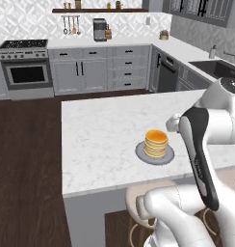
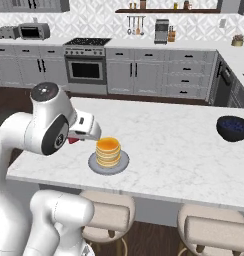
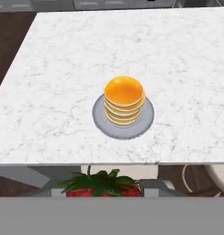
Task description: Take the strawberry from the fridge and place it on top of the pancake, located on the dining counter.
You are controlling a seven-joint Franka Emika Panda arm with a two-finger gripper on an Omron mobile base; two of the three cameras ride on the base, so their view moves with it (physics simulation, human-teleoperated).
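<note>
**Strawberry held at the near edge, pancake straight ahead**

The strawberry (image 3: 103,186) sits between the two finger tips of the gripper (image 3: 103,189), at the bottom of the hand view. Its green leaves point toward the camera and the red body shows just below them. The jaws are partly open, closed only as far as the berry allows, and they hold it. In the right base view a small bit of red (image 2: 72,140) shows under the hand, just left of the plate.

From the berry, the pancake (image 3: 125,100) lies forward and a little to the right in the hand view, across the near edge of the dining counter (image 3: 49,82). The stack stands upright on a round grey plate (image 3: 101,123), close to this near edge and nearer its left end. The berry is at this edge or just short of it, not yet above the stack; how high it hangs I cannot tell exactly, but in the right base view it looks about level with the top pancake.

So I judge that the coming move is a short advance forward, with a small shift to the right, until the berry is over the orange top, and then a release. The top is small and the berry is round, so I think it may roll off if released off centre.

A dark bowl (image 2: 233,128) stands far to the right on the counter, well apart from the path.
</note>
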